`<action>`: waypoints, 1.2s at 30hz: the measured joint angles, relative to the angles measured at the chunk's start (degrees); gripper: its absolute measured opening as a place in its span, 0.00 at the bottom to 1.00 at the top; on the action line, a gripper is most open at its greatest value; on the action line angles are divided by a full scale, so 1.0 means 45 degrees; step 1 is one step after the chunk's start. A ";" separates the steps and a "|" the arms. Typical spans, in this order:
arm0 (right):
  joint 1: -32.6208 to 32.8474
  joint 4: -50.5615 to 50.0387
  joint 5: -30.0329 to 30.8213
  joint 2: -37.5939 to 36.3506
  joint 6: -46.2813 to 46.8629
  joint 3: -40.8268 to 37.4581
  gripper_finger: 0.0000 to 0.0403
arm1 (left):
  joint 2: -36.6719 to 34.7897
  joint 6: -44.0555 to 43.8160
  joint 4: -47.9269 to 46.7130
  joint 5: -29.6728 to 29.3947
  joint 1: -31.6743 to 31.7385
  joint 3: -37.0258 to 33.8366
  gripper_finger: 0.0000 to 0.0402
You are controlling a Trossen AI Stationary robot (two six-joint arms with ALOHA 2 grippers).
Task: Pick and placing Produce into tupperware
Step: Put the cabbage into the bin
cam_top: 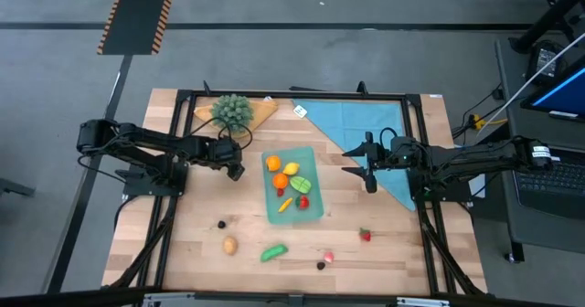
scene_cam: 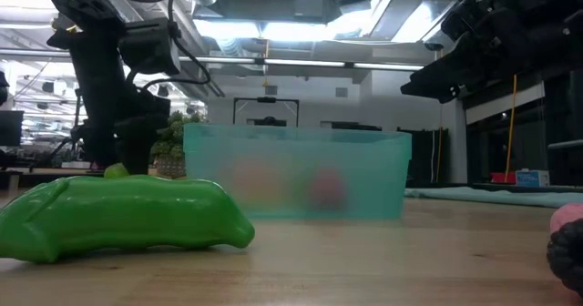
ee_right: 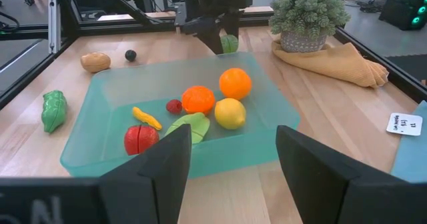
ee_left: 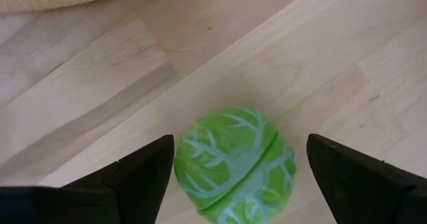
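The left gripper [ee_left: 233,177] stands spread around a round green veined toy cabbage [ee_left: 235,163] on the wooden tabletop [cam_top: 183,243], just beside the translucent teal tupperware [cam_top: 315,211]. An off-centre squeeze could roll it away. The right gripper [cam_top: 369,169] waits spread, empty, near the container's other side.

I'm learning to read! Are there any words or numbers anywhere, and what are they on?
White tag on the table by the blue cloth: it has dark printing, but too small to read.
The right gripper's left finger shows some blurry lettering too.
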 joint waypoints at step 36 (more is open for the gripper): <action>-0.0004 -0.0004 0.0002 0.0002 0.0000 0.0000 0.55 | -0.0005 -0.0005 -0.0167 0.0000 -0.0005 0.0010 0.57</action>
